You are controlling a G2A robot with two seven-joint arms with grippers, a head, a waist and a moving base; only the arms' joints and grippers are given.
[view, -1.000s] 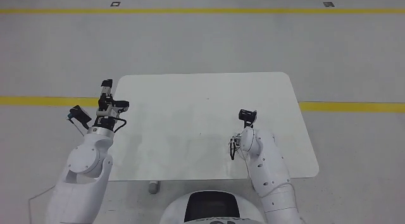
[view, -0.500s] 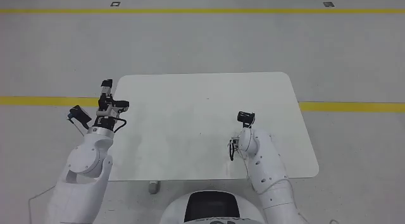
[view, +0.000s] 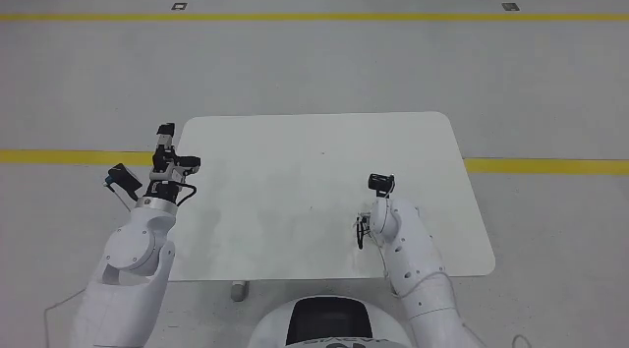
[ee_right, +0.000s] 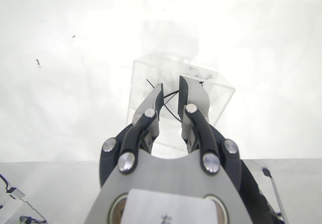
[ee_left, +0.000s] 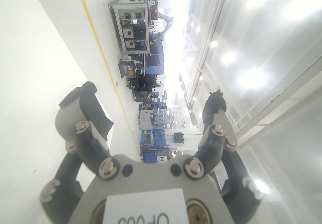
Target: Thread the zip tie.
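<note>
In the right wrist view a small clear plastic box point(ee_right: 222, 99) stands on the white table point(ee_right: 75, 21). Thin black zip ties point(ee_right: 170, 95) lie crossed inside it. My right gripper point(ee_right: 170, 82) points down into the box. Its fingers are a narrow gap apart, and black strands run across that gap. In the top view that arm point(view: 393, 225) hangs over the table's near right part and hides the box. My left gripper point(ee_left: 151, 90) is open and holds nothing. It sits at the table's left edge point(view: 177, 148), pointing level toward the far side.
The white table point(view: 324, 151) has rounded corners and bare room across its middle and far side. A few small dark specks point(ee_right: 37, 62) mark the surface near the box. Grey floor with yellow lines point(view: 314, 17) surrounds the table.
The right arm has shifted slightly left and nearer over the table. The left arm has not moved.
</note>
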